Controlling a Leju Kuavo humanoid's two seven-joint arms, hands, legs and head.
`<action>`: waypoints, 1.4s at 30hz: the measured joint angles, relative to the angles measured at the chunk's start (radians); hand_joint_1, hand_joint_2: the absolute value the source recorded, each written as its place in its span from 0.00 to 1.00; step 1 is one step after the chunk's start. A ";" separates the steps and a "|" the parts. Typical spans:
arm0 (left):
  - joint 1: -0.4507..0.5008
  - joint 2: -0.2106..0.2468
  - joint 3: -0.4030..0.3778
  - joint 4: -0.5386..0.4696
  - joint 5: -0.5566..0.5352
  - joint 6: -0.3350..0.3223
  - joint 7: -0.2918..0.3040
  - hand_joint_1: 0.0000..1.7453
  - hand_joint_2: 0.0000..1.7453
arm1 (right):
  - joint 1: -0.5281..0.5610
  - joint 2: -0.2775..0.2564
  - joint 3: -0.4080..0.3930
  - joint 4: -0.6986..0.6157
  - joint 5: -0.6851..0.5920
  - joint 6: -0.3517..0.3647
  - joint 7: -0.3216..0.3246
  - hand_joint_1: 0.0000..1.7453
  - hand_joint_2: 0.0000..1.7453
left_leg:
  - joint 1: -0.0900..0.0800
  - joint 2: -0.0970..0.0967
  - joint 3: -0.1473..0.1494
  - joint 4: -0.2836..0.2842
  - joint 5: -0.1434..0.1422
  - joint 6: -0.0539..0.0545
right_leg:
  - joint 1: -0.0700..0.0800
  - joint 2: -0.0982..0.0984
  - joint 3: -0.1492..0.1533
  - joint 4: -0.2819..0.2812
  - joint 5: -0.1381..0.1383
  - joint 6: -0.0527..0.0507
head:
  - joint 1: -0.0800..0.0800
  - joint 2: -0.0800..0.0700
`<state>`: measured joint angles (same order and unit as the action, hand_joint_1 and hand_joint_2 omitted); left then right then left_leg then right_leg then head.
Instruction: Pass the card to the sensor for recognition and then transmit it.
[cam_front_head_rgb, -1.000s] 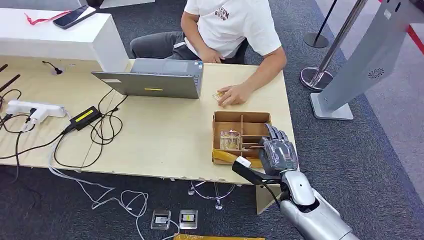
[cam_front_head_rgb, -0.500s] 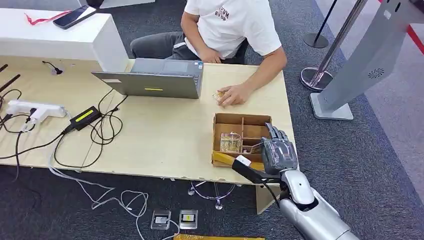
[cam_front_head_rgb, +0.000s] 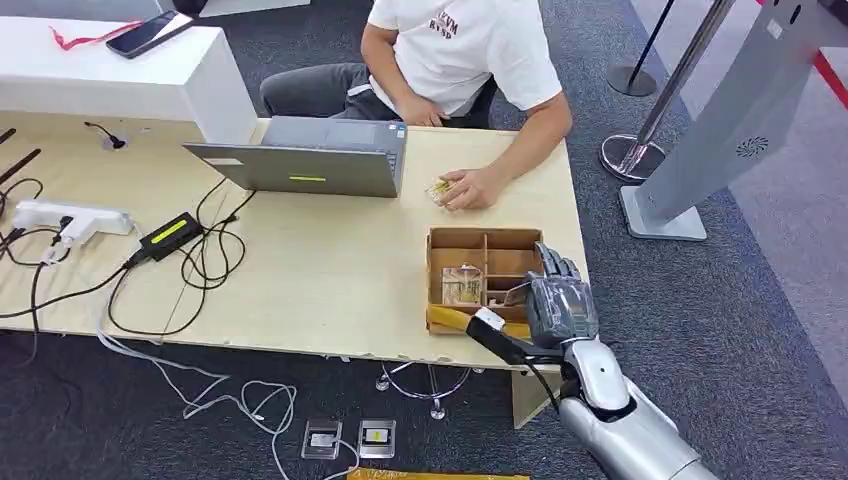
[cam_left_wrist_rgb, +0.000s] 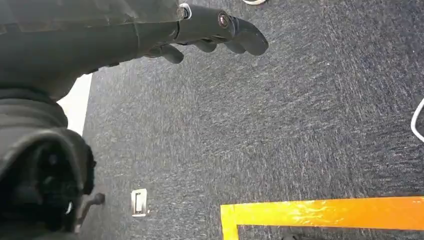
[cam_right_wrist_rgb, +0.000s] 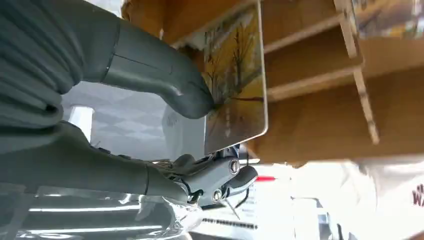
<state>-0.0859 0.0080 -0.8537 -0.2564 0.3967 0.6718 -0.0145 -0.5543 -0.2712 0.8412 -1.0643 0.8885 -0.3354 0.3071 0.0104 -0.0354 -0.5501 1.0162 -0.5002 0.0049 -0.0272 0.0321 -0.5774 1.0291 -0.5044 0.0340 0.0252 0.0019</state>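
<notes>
My light wooden table (cam_front_head_rgb: 330, 280) carries an open laptop (cam_front_head_rgb: 310, 160) at its far side, a wooden divided box (cam_front_head_rgb: 482, 275) at the near right, and a power strip (cam_front_head_rgb: 60, 217), adapter (cam_front_head_rgb: 170, 235) and cables (cam_front_head_rgb: 205, 260) on the left.

Your right hand (cam_front_head_rgb: 560, 305) sits over the near right corner of the divided wooden box (cam_front_head_rgb: 483, 240), forearm rising from below, thumb (cam_right_wrist_rgb: 165, 80) pressing a card (cam_right_wrist_rgb: 237, 80) against the fingers. Your left hand (cam_left_wrist_rgb: 215, 30) hangs far below the box, fingers loosely extended, holding nothing.
</notes>
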 joint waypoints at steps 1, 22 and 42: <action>0.000 0.000 0.000 0.000 -0.002 0.000 0.000 0.00 0.00 | -0.009 -0.001 -0.004 -0.004 0.007 -0.012 0.007 1.00 1.00 | 0.000 0.000 0.000 0.000 0.000 0.000 | 0.000 0.000 0.000 0.000 0.000 0.000 | 0.000 0.000; -0.016 -0.002 -0.008 -0.001 -0.042 -0.001 0.026 0.00 0.00 | -0.431 -0.042 -0.054 -0.191 0.001 0.185 0.076 1.00 1.00 | 0.000 0.001 0.000 0.000 0.000 0.000 | 0.000 0.002 0.000 0.000 0.001 0.000 | 0.000 0.000; -0.051 0.002 -0.041 -0.017 -0.027 -0.007 0.072 0.00 0.00 | -0.552 0.139 0.109 0.273 -0.064 0.226 0.037 1.00 1.00 | 0.001 -0.001 -0.001 0.000 0.000 0.000 | 0.001 0.000 0.000 0.001 0.000 0.000 | 0.000 0.000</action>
<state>-0.1368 0.0095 -0.8946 -0.2735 0.3692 0.6645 0.0580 -1.1059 -0.1320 0.9502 -0.7917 0.8248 -0.1095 0.3441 0.0113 -0.0362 -0.5509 1.0163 -0.4999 0.0049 -0.0264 0.0319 -0.5775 1.0296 -0.5040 0.0338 0.0255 0.0019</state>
